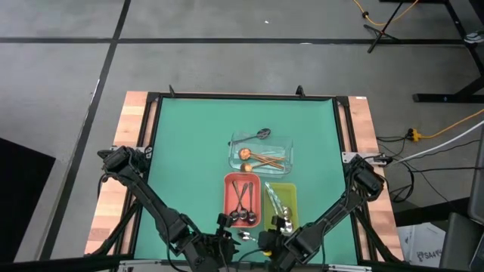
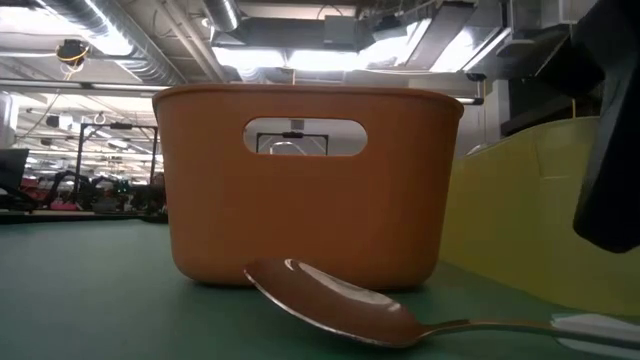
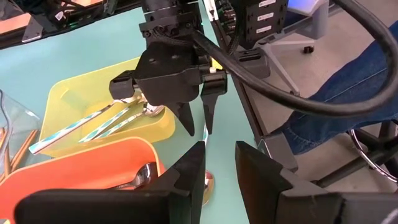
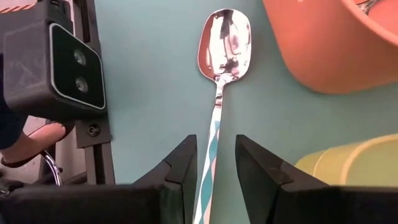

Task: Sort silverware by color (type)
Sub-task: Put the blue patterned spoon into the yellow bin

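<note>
**Silver spoon between my fingers, not yet gripped**

My right tool (image 4: 214,165) hangs with fingers apart, astride the handle of a silver spoon (image 4: 222,43) lying flat on the table (image 4: 155,74), bottom centre of the high view, beside the red tray (image 4: 323,43). My left tool (image 3: 219,171) waits nearby, also apart. I judge the spoon light, stiff, slippery; grip mid-handle.

Arms: two dark jointed robot arms (image 1: 147,200), black cables attached.
Fingers: black, wedge-shaped plastic fingers (image 4: 177,171).
</note>
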{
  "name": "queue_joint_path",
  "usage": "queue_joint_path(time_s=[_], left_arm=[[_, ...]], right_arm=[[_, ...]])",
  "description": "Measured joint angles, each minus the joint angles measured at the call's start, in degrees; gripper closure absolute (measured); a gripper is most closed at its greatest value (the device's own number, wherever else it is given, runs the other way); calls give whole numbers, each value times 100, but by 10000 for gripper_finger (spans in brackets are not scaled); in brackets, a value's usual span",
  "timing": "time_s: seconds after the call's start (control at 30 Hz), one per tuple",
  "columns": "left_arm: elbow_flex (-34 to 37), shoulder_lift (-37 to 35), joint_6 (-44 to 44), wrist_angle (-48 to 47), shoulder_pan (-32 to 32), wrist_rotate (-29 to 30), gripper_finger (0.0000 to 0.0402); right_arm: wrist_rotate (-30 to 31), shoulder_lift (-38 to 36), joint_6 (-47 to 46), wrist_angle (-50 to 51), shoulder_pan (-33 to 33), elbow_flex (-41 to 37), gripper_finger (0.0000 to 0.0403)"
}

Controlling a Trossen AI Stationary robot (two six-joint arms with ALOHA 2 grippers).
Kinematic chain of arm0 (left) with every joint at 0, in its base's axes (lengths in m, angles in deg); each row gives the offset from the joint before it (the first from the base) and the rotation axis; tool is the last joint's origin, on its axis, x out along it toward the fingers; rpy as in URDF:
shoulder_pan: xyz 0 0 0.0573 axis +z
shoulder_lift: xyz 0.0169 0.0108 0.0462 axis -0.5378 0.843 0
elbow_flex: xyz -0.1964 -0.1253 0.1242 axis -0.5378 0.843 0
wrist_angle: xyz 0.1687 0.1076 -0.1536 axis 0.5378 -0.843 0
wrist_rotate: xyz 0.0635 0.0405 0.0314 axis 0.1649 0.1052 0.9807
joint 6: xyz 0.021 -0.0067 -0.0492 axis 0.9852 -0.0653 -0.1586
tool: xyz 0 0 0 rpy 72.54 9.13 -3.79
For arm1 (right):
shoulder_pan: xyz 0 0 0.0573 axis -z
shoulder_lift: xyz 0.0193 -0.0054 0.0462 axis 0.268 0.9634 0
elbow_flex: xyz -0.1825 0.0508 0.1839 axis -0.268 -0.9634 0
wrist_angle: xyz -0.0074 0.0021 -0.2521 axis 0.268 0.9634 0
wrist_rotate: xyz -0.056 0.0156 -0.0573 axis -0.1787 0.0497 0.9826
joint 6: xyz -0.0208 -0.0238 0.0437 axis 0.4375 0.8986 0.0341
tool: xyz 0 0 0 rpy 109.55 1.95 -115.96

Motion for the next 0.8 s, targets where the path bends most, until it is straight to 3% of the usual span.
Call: queue_joint_path(time_s=[0.47,0.8], left_arm=[[0,0,-11,0,0,0,319],[0,0,-14,0,0,0,319]], right_arm=[[103,-17,102,139,-81,271,304],[301,-17,-1075,735,-355,278,304]])
